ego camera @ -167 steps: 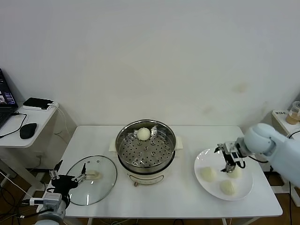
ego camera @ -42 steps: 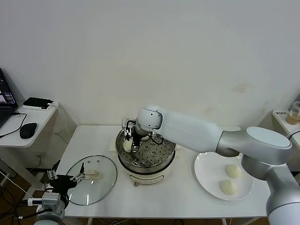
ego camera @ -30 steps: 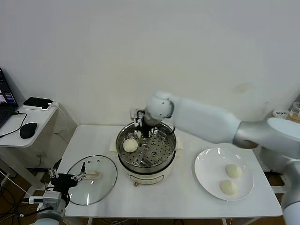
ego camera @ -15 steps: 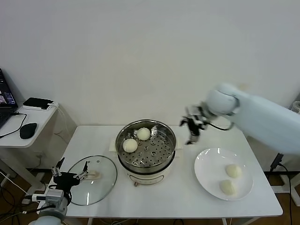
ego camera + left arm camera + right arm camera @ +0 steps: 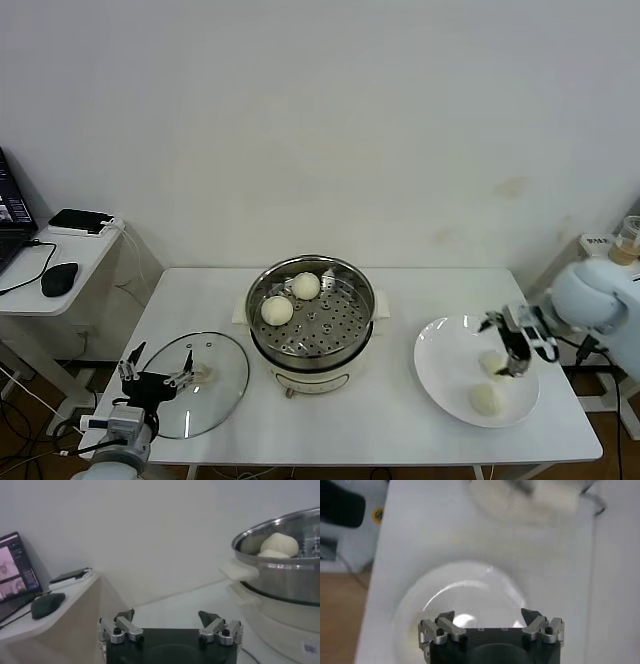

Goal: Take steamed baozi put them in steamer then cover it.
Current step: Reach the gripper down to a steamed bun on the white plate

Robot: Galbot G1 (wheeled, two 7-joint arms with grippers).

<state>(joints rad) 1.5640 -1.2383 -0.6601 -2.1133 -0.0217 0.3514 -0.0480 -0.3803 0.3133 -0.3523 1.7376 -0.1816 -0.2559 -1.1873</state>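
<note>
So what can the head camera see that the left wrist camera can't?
Only the head view shows the glass cover, the white plate with two baozi on it, and the open right claw above them. Only the left wrist view shows the open left claw close up. Both show the steamer with two buns inside, the mouse and the laptop.

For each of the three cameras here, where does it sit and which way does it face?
Head view: high on the robot, looking down at the table, steamer, cover and plate; both arms show.
Left wrist view: low beside the table, facing the steamer's side; left gripper open.
Right wrist view: above the plate, looking down; right gripper open.
Shared: the baozi in the steamer appear in the head and left wrist views.
</note>
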